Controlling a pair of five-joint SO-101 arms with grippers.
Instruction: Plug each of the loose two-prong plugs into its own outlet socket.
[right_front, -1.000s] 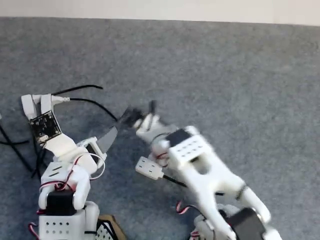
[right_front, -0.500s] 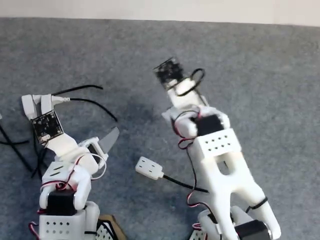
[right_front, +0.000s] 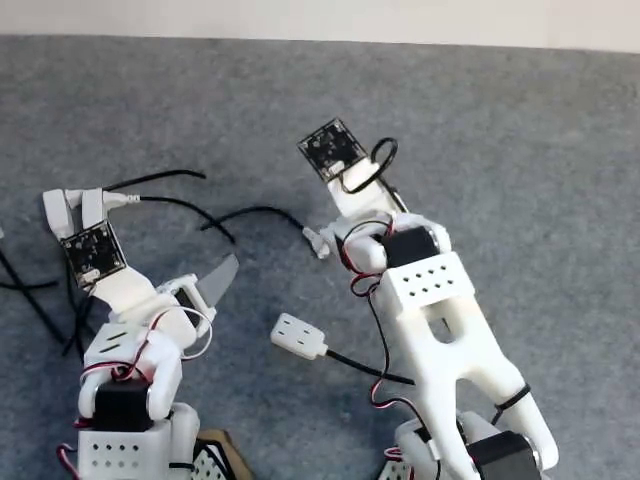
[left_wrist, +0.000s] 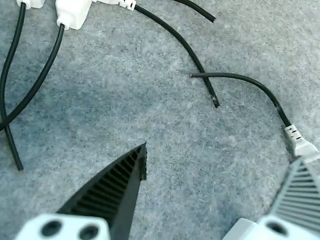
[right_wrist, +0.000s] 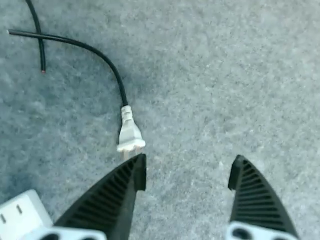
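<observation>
my right hand (right_wrist: 189, 165): spread wide, holding nothing | plug (right_wrist: 130, 136): lying loose right by it | my left hand (left_wrist: 220, 155): spread too

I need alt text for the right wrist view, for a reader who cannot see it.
The right hand hangs open over grey carpet, a loose white two-prong plug on a black cord lying just beyond one fingertip. A white outlet socket lies nearby.
</observation>
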